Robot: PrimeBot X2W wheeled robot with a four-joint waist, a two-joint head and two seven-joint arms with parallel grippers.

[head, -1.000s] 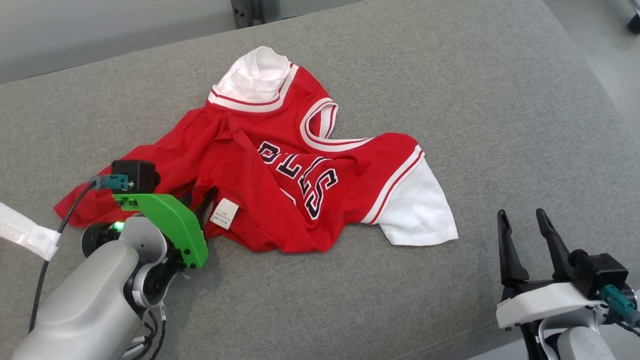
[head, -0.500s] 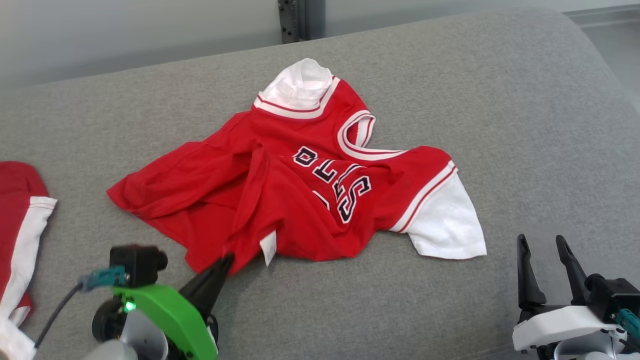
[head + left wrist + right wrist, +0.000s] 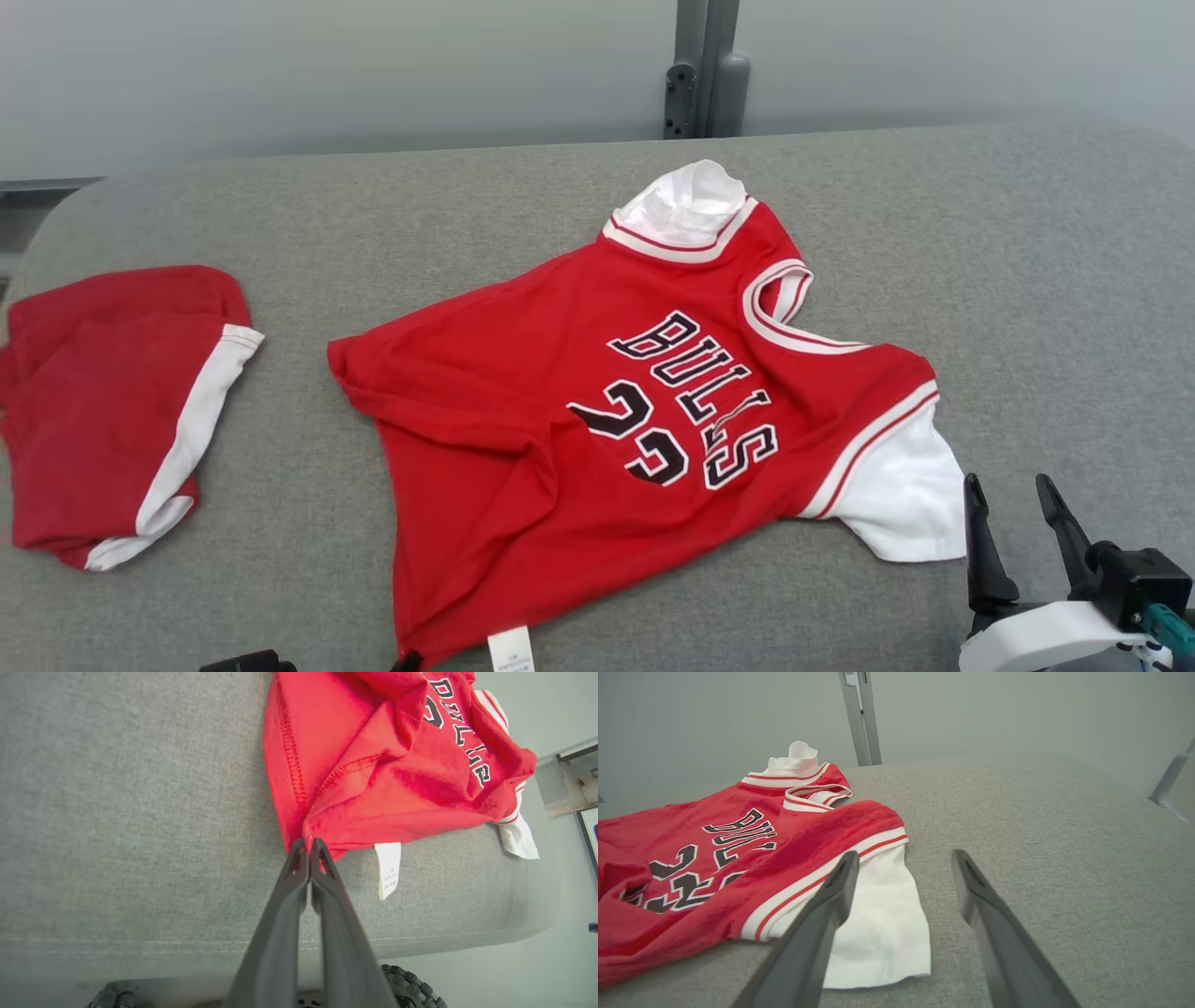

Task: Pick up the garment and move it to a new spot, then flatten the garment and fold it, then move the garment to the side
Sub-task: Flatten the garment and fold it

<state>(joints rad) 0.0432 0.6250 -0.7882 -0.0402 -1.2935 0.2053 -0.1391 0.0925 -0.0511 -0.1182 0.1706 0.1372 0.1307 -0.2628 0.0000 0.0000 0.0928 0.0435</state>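
Observation:
The garment (image 3: 597, 411) is a red jersey with white sleeves and dark lettering, lying stretched across the grey cushion (image 3: 1027, 280). Its lower hem corner (image 3: 306, 835) is pinched by my left gripper (image 3: 308, 845), which is shut on the cloth near the cushion's front edge. A white care label (image 3: 388, 868) hangs beside the grip. My right gripper (image 3: 1013, 523) stands open at the lower right, just off the garment's white sleeve (image 3: 878, 914), with nothing between its fingers (image 3: 836, 891).
A second red piece with a white stripe (image 3: 112, 411) lies at the cushion's left end. A grey post (image 3: 705, 70) rises behind the cushion against a pale wall. The cushion's front edge (image 3: 280, 947) drops off just below my left gripper.
My left gripper shut on the garment's hem and drew it toward the front edge, stretching the jersey out so the lettering lies open. The head view has also shifted. My right gripper stayed open.

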